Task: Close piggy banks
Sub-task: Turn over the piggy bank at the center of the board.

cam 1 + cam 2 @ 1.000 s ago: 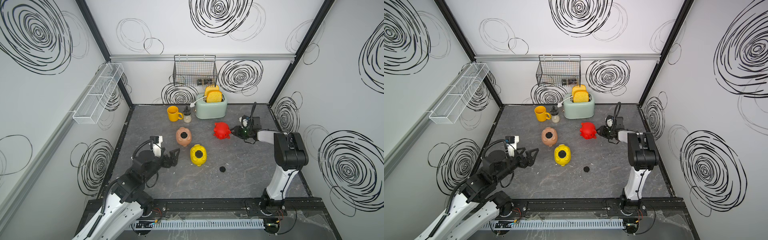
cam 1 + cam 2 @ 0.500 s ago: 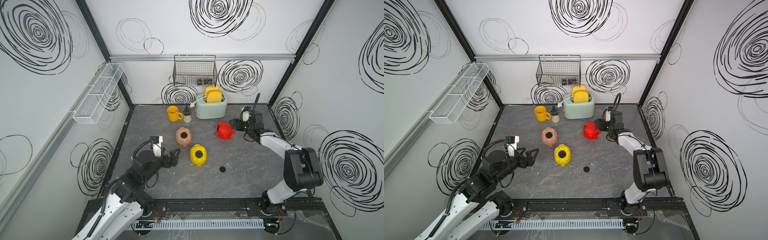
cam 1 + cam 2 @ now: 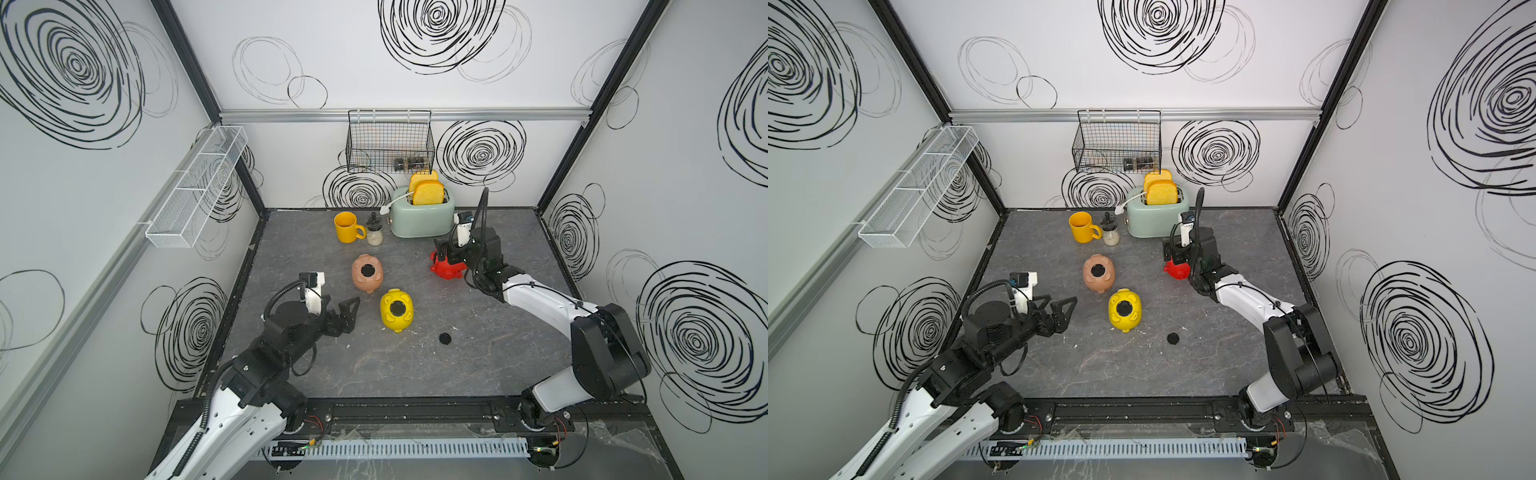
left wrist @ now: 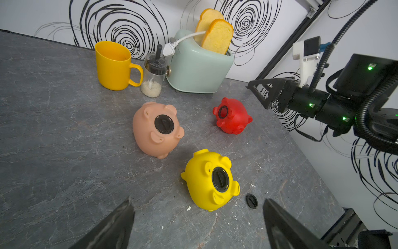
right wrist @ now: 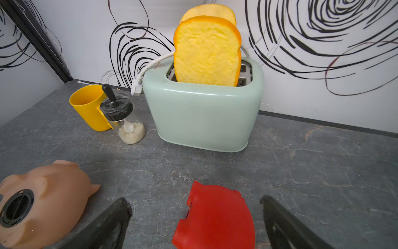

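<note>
A dark grey, marble-veined surface (image 3: 415,374) fills the floor of a white booth. Its walls carry black scribbled swirls, and black posts stand in the corners. A black wire basket (image 3: 388,141) hangs on the back wall and a white mesh shelf (image 3: 195,187) on the left wall. A mint toaster (image 3: 422,220) with two bread slices (image 3: 428,193), a jar (image 3: 374,232) and a yellow mug (image 3: 347,227) stand along the back edge. A red print on the toaster's top (image 5: 158,65) is too small to read.

In both top views the three glossy pigs lie mid-surface. The pink pig (image 3: 367,273) and the yellow pig (image 3: 396,316), lower right of it, are belly up, each with a black plug seated. The red pig (image 3: 446,266), right of centre, lies on its side and its belly hole shows red inside a dark rim. A loose black plug (image 3: 445,338) lies lower right of the yellow pig.

The right gripper (image 4: 259,94) hangs above the red pig, jaws spread wide, touching nothing. The left gripper (image 3: 343,311), left of the yellow pig, is also wide open and empty.
</note>
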Action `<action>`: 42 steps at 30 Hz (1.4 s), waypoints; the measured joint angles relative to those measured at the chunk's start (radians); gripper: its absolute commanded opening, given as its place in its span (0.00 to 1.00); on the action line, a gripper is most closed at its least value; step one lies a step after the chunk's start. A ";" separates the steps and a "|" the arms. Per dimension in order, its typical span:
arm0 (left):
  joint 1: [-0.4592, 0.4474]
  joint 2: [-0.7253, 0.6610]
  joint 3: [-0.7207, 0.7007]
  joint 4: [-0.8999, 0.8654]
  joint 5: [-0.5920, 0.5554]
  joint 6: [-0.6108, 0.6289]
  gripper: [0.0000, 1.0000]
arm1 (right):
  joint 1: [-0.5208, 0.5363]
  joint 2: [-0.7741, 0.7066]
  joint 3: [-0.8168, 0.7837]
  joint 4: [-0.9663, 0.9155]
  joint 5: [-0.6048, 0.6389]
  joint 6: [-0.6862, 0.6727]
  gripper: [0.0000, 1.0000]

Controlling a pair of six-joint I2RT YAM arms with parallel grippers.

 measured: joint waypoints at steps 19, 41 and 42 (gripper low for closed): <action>-0.006 -0.008 0.000 0.000 -0.001 0.000 0.96 | 0.089 0.161 0.042 -0.033 0.193 -0.010 0.98; -0.012 -0.013 0.000 0.000 -0.006 0.000 0.96 | 0.101 0.275 0.064 -0.031 0.295 0.026 0.99; -0.012 -0.013 0.000 0.000 -0.006 0.000 0.96 | 0.101 0.278 0.064 -0.031 0.299 0.027 0.99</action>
